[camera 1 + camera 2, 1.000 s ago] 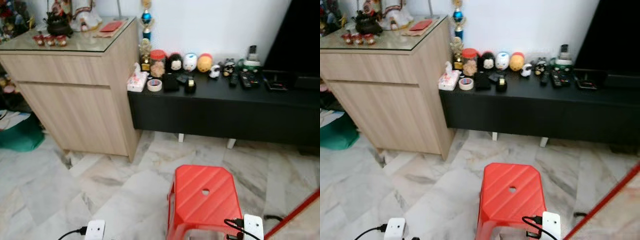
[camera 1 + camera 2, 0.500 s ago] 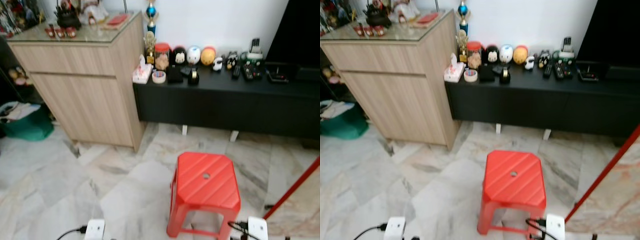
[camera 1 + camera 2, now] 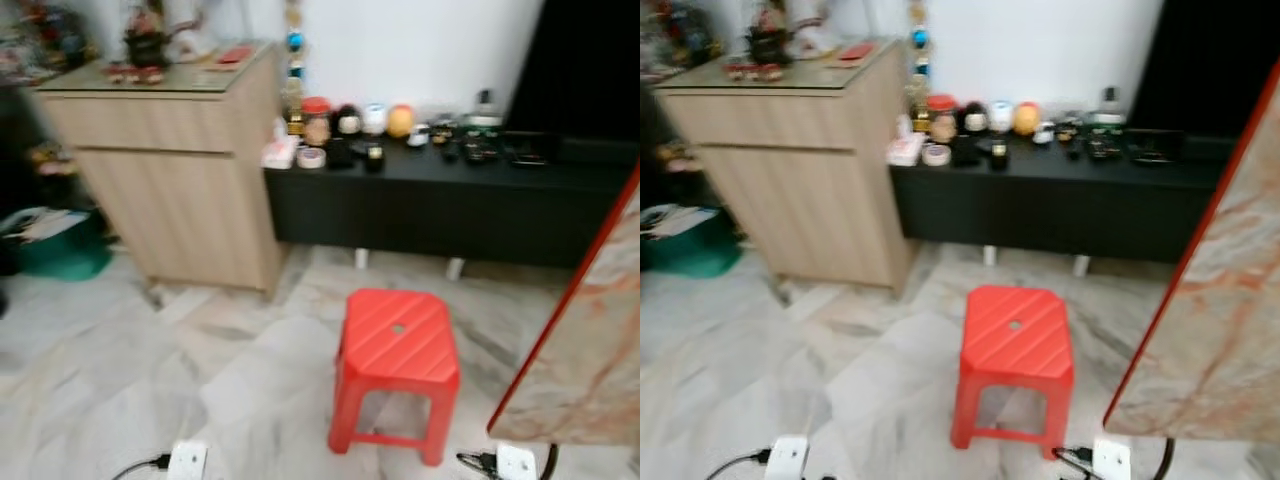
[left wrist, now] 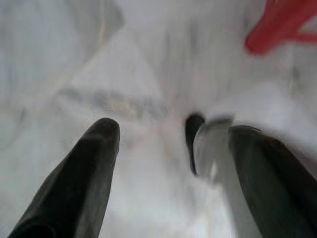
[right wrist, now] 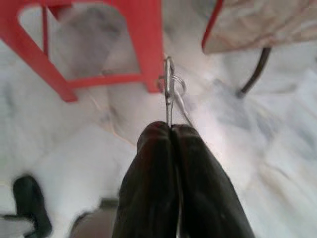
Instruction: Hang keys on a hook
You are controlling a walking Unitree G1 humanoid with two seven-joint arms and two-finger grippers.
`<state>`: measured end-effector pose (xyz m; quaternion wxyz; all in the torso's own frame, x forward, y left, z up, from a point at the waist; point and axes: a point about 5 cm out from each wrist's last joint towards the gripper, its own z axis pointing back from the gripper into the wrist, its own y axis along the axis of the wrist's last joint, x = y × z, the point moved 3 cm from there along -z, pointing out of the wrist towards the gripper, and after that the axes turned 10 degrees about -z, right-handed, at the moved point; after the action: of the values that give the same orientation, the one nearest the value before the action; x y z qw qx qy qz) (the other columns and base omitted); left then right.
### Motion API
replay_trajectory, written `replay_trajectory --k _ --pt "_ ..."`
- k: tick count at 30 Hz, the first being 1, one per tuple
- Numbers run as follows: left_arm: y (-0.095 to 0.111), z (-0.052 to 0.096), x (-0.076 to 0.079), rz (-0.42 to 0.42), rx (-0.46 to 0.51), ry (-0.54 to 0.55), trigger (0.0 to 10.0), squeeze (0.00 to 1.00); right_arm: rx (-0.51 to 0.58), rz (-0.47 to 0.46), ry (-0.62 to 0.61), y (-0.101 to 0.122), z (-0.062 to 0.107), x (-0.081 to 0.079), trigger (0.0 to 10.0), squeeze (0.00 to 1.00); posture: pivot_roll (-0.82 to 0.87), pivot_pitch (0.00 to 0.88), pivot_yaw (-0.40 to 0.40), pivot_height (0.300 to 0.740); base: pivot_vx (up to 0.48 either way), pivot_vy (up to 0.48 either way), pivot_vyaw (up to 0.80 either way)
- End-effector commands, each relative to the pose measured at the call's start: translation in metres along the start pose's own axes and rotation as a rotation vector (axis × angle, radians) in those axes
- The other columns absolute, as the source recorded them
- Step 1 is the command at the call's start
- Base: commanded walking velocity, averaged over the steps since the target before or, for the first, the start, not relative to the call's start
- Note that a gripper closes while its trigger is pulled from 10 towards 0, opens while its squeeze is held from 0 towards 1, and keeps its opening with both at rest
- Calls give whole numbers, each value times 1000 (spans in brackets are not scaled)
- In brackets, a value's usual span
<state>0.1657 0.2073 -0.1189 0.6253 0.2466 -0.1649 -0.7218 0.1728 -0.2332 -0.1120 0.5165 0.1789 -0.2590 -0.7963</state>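
In the right wrist view my right gripper (image 5: 171,130) is shut on the keys (image 5: 170,89), whose thin metal key and ring stick out past the fingertips. It hangs low over the marble floor, just beside the legs of a red plastic stool (image 5: 143,39). My left gripper (image 4: 171,128) is open with nothing between its fingers, also pointing down at the floor. The white ends of both arms (image 3: 187,460) (image 3: 515,462) show at the bottom of the blurred eye views.
The red stool (image 3: 398,345) stands on the floor right before me. Behind it is a low black bench (image 3: 440,200) with figurines and remotes, a light wooden cabinet (image 3: 190,170) to its left, and a green basket (image 3: 60,250). A marble-patterned panel with a red edge (image 3: 590,340) stands at the right.
The whole picture has shifted and blurred: the camera has moved back, so the stool and furniture look farther off, and the red-edged panel has come further into view at the right.
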Motion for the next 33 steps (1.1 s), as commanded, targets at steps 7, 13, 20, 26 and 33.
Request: replay_trajectory --k 7,13,20,26,33 --pt "1 0 -5 -21 -7 10 10000 0 -5 -9 2 -1 0 2 10000 0 -30 0 12 727 0 -372 0" --pt "-3 1 -5 -19 -20 10 10000 0 -6 -12 -1 -1 1 5 10000 0 -25 0 9 727 0 -373 0" --pt "-4 1 -6 -20 -24 13 10000 0 -4 -15 0 0 0 4 10000 0 -24 0 9 727 0 -382 0" --pt "-3 0 -5 -19 -22 11 10000 0 -1 -18 0 1 0 3 10000 0 -28 0 9 727 0 -408 0" --pt "0 0 -5 -18 -17 8 10000 0 4 -21 -2 2 0 2 10000 0 -30 0 8 727 0 -451 0"
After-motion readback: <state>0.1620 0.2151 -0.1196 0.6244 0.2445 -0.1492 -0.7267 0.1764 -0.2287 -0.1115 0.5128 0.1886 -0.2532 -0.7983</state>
